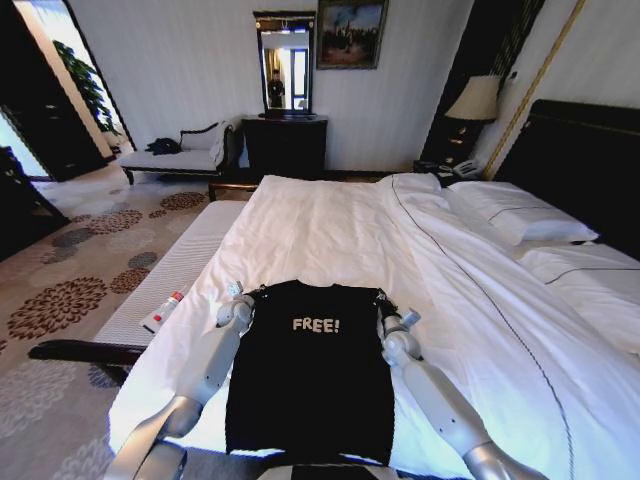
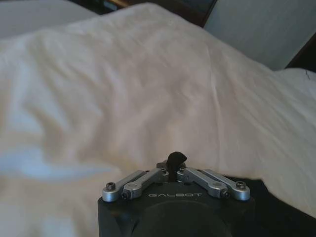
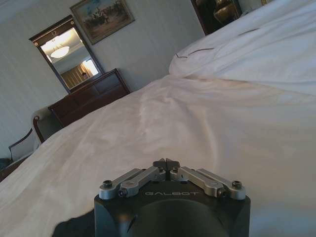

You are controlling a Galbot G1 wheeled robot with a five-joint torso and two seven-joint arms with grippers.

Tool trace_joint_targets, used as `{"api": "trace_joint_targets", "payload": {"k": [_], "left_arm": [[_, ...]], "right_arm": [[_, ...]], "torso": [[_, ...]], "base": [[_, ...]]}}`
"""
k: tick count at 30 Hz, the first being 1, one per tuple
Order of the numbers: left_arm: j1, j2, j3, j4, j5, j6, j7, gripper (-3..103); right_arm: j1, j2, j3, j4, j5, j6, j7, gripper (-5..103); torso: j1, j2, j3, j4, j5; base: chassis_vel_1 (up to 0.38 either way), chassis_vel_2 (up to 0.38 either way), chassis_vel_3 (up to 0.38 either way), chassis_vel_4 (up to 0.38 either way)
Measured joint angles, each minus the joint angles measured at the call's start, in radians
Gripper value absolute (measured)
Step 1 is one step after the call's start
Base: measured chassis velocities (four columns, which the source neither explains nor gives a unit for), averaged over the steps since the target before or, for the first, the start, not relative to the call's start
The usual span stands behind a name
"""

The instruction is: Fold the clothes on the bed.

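My shirt (image 1: 310,375) lies flat on the near end of the bed (image 1: 330,230), black w/ white "FREE!" on the chest, bottom edge hanging over the near side. My left gripper (image 1: 237,292) is at the shirt's far left corner, by the shoulder; its tips are pinched tight on a bit of black cloth. My right gripper (image 1: 388,305) is at the far right corner, tips pressed together on the black cloth. White duvet all round.

White "FREE!" lettering crosses the chest of the black short-sleeved T-shirt (image 1: 310,375) at lower centre. "GALBOT" is printed on each wrist's black housing, bottom centre.
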Motion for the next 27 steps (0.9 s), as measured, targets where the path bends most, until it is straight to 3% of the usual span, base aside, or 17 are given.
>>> {"api": "trace_joint_targets", "payload": {"k": [8,13,22,27], "left_arm": [[-0.058,0.078,-0.020,-0.043,-0.048,0.001,0.000,2],[-0.108,0.091,-0.019,-0.042,-0.084,-0.011,0.002,2],[-0.272,0.093,0.031,-0.012,-0.160,-0.056,0.044,2],[-0.279,0.100,0.044,-0.030,-0.175,-0.064,0.055,2]], "right_arm": [[0.075,-0.083,-0.015,0.072,0.080,-0.019,0.031,0],[0.148,-0.125,-0.036,0.076,0.115,-0.022,0.029,0],[0.297,-0.188,-0.112,0.073,0.194,0.018,-0.056,0],[0.313,-0.188,-0.121,0.077,0.207,0.039,-0.084,0]], "torso": [[0.000,0.000,0.000,0.0002,-0.0001],[0.000,0.000,0.000,0.0003,0.0000],[0.000,0.000,0.000,0.0000,0.0002],[0.000,0.000,0.000,0.0000,0.0001]], "base": [[0.000,0.000,0.000,0.000],[0.000,0.000,0.000,0.000],[0.000,0.000,0.000,0.000],[0.000,0.000,0.000,0.000]]}}
